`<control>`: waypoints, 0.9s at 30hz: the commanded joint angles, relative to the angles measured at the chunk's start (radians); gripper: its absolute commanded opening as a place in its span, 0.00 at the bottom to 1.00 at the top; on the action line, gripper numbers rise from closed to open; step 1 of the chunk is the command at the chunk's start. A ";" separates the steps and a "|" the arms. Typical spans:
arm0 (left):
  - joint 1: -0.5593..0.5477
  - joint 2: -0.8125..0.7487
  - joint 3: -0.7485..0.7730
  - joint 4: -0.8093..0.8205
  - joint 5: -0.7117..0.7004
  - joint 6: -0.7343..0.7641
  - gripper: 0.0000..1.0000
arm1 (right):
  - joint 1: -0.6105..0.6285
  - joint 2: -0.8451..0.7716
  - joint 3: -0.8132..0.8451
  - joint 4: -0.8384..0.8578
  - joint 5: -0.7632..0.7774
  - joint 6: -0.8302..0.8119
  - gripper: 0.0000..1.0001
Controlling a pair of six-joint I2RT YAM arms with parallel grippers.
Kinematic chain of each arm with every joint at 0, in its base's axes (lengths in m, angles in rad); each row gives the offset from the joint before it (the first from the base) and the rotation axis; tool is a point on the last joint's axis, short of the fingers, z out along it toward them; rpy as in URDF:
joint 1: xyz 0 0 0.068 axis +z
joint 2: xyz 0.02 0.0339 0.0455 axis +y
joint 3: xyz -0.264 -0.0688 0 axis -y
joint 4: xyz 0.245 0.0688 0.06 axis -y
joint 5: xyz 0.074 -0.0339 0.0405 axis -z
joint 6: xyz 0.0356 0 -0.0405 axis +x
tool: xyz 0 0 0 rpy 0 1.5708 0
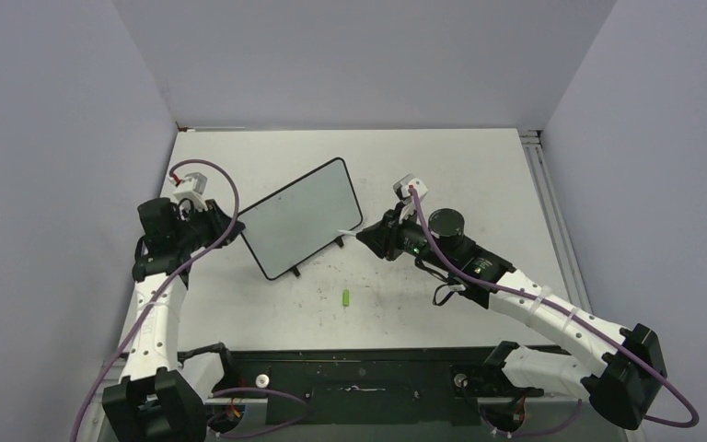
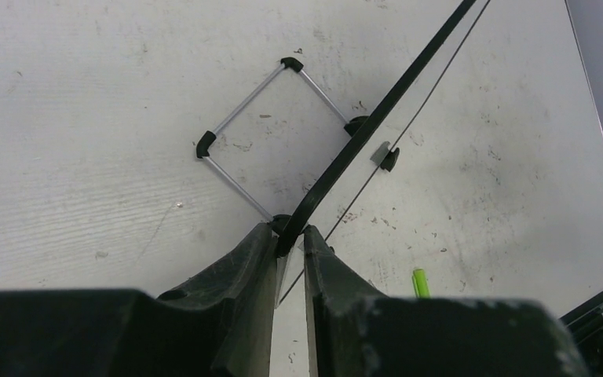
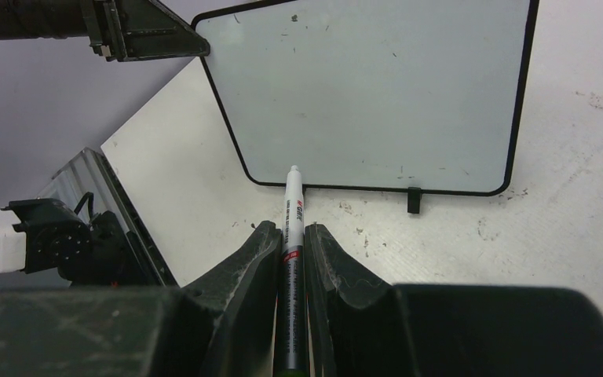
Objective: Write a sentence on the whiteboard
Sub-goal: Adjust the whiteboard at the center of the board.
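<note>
The whiteboard (image 1: 299,216) stands tilted on the table, black-framed with little black feet. My left gripper (image 1: 235,232) is shut on its left corner; in the left wrist view the black frame edge (image 2: 392,98) runs in between my left gripper's (image 2: 289,236) fingertips. My right gripper (image 1: 370,236) is shut on a white marker (image 3: 293,204), uncapped, whose tip sits just past the board's (image 3: 369,94) lower frame edge. No sentence is in view; the face I see bears only small specks.
A green marker cap (image 1: 346,296) lies on the table in front of the board, also the green cap (image 2: 419,281) right of my left fingers. A wire stand (image 2: 251,118) shows behind the board. A metal rail (image 1: 538,175) lines the table's right edge.
</note>
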State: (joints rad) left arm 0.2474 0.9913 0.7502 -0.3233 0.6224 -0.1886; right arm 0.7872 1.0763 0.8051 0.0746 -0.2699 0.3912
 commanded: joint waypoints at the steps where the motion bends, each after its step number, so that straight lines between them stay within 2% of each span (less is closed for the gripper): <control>1: -0.065 -0.008 -0.011 -0.022 -0.016 0.024 0.04 | 0.010 -0.002 0.003 0.065 0.006 -0.016 0.08; 5: -0.089 -0.010 -0.015 -0.021 0.006 0.029 0.00 | 0.012 -0.005 -0.007 0.079 0.010 -0.014 0.08; 16: -0.145 -0.011 -0.027 0.005 0.107 0.038 0.00 | 0.019 0.002 0.011 0.070 0.024 -0.017 0.08; 27: -0.160 0.002 -0.009 -0.022 0.085 0.049 0.02 | 0.027 0.009 0.011 0.088 0.026 -0.017 0.08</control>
State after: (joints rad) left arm 0.0990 0.9848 0.7311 -0.3168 0.6964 -0.1478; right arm 0.8005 1.0832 0.8013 0.0856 -0.2527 0.3843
